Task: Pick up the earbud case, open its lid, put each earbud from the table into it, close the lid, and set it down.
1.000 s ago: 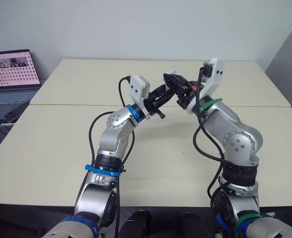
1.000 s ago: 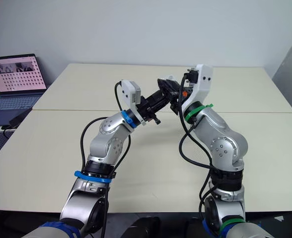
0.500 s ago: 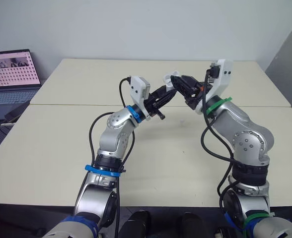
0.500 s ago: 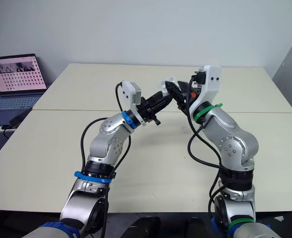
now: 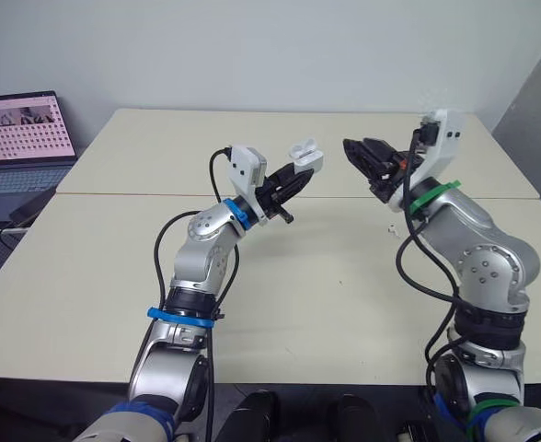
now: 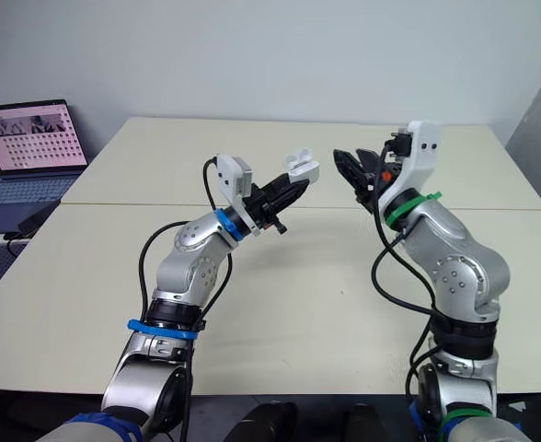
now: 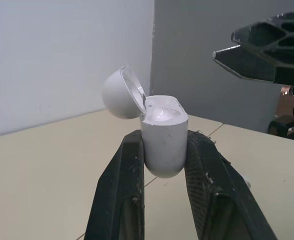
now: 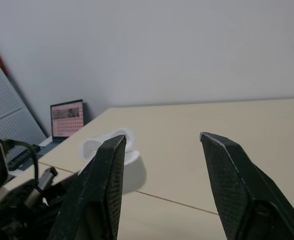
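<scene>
— Where is the earbud case (image 7: 162,140)?

— Clamped between the two black fingers (image 7: 122,190) of the left gripper (image 7: 165,150), one pressing on each flank. Its rounded bottom sits down in the gap between them and its top stands clear of their tips. It is held in the air above the cream table (image 5: 114,267).

— Open or closed?

— Open. The domed lid (image 7: 119,92) is hinged back to one side, beyond the fingertips. The shell is smooth, glossy white plastic, shaped like a pill. The left wrist view shows a shiny hollow in the top, but I cannot tell whether an earbud sits in it.

— And the right gripper (image 8: 162,137)?

— Its fingers (image 8: 102,190) are partly open with nothing between them. They are flat black blades with a fine woven texture. They point toward the case but are well apart from it.

— Anything only the head views add?

— A small white speck (image 5: 393,228) lies on the table below the right fingers. It is too small to identify. A laptop (image 5: 22,138) with its lid up stands far out beyond the left arm.

— And the right wrist view?

— The case appears as a pale blur past one fingertip.
</scene>
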`<state>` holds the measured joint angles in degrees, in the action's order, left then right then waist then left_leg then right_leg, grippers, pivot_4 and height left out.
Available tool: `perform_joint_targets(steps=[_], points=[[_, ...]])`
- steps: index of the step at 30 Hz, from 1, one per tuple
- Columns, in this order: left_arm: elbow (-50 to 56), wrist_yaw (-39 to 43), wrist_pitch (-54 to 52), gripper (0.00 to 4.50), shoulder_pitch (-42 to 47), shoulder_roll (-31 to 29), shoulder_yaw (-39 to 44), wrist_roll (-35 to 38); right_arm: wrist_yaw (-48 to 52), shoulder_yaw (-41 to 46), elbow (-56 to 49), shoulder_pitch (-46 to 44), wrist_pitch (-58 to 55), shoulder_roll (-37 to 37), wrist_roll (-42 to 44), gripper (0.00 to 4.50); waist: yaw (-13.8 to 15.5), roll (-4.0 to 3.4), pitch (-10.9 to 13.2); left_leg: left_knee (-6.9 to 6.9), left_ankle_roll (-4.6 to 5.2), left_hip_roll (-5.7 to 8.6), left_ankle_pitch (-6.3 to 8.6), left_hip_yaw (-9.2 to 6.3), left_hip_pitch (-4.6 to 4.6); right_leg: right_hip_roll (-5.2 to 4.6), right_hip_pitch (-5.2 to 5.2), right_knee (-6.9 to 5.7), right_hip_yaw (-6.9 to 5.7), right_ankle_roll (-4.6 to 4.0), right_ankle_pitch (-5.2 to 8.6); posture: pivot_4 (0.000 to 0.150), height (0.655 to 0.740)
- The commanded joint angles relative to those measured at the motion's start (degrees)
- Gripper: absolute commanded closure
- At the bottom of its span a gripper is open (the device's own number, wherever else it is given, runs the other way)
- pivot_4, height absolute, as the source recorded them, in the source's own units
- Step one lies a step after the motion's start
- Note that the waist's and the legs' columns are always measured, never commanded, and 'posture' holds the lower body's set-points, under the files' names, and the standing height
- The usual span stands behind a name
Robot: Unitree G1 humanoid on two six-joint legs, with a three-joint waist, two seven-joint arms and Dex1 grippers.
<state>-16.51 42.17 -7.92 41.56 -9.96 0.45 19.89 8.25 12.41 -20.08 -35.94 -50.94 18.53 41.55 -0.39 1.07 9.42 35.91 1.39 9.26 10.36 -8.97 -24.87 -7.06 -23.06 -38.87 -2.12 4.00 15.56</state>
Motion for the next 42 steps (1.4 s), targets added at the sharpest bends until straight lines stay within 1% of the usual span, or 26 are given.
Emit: perform_joint_targets(steps=[1, 6, 8, 11, 16, 22, 25, 29, 41, 42], points=[[1.4, 0.3, 1.2, 3.77, 0.4, -0.9, 0.8, 0.1, 2.3, 1.5, -2.2, 1.9, -0.1, 3.4, 0.1, 2.07, 0.0, 0.0, 0.0, 0.0, 0.0, 0.0, 0.0, 0.0, -0.01, 0.0, 0.06, 0.0, 0.0, 0.0, 0.0, 0.15, 0.74], [3.1, 0.7, 0.3, 3.77, -1.9, -3.2, 1.3, 0.4, 5.6, 3.0, -1.5, 9.0, -1.0, 12.0, -1.7, 2.07, 0.2, 0.0, 0.0, 0.01, 0.01, 0.0, 0.01, 0.01, -0.01, -0.01, 0.22, 0.06, -0.01, 0.01, 0.01, 0.15, 0.74], [3.4, 0.7, 0.2, 3.77, -2.5, -4.0, 1.4, 0.6, 6.5, 3.3, -0.6, 11.2, -0.3, 14.1, -3.0, 2.07, 0.2, 0.01, 0.0, 0.0, 0.01, 0.0, 0.01, 0.01, -0.01, -0.01, 0.22, 0.06, -0.02, 0.01, 0.01, 0.15, 0.74], [3.7, 0.6, 0.2, 3.77, -3.3, -4.7, 1.5, 0.6, 6.7, 3.7, 1.3, 13.4, 1.3, 15.8, -5.7, 2.07, 0.2, 0.01, 0.0, 0.0, 0.02, -0.03, 0.01, 0.01, -0.01, -0.01, 0.22, 0.05, -0.03, 0.02, 0.01, 0.15, 0.74], [4.5, 0.0, -0.1, 3.77, -4.1, -5.0, 1.6, 0.6, 3.9, 2.9, 7.5, 14.7, 5.2, 16.3, -13.3, 2.07, 0.3, 0.01, 0.0, 0.01, 0.02, -0.02, 0.01, 0.03, -0.01, -0.02, 0.27, 0.1, -0.03, 0.02, 0.01, 0.15, 0.74], [5.7, -0.7, -0.8, 3.77, -4.6, -4.8, 1.4, 0.7, 3.0, 0.5, 18.8, 13.0, 11.8, 13.9, -20.6, 2.07, 0.2, 0.01, 0.0, 0.01, 0.01, -0.02, 0.0, 0.03, 0.0, -0.02, 0.31, 0.1, -0.04, 0.02, 0.01, 0.15, 0.74], [6.3, -1.0, -1.1, 3.77, -4.7, -4.7, 1.4, 0.7, 1.5, 1.0, 22.9, 11.7, 13.8, 11.1, -22.0, 2.07, 0.2, 0.01, 0.0, 0.01, 0.01, -0.02, 0.0, 0.02, 0.0, -0.02, 0.32, 0.1, -0.04, 0.01, 0.01, 0.15, 0.74], [7.0, -1.2, -1.5, 3.77, -5.1, -4.8, 1.6, 0.6, -0.9, 1.5, 26.0, 11.1, 15.6, 7.7, -23.9, 2.07, 0.2, 0.01, 0.0, 0.01, -0.01, -0.02, -0.01, 0.03, 0.0, -0.02, 0.31, 0.1, -0.03, 0.01, 0.01, 0.15, 0.74], [7.5, -1.4, -2.0, 3.77, -4.8, -4.9, 1.6, 0.6, -4.8, 1.3, 31.4, 9.8, 19.3, 3.3, -27.7, 2.07, 0.2, 0.0, 0.0, 0.02, -0.01, -0.02, -0.01, 0.03, 0.0, -0.01, 0.31, 0.08, -0.02, 0.01, 0.01, 0.15, 0.74], [7.3, -1.3, -2.0, 3.77, -4.6, -4.9, 1.6, 0.6, -5.0, 1.4, 31.9, 9.7, 19.9, 3.3, -27.9, 2.23, 0.2, 0.0, 0.0, 0.02, -0.02, -0.01, -0.01, 0.03, 0.0, -0.01, 0.31, 0.08, -0.02, 0.01, 0.01, 0.15, 0.74]])
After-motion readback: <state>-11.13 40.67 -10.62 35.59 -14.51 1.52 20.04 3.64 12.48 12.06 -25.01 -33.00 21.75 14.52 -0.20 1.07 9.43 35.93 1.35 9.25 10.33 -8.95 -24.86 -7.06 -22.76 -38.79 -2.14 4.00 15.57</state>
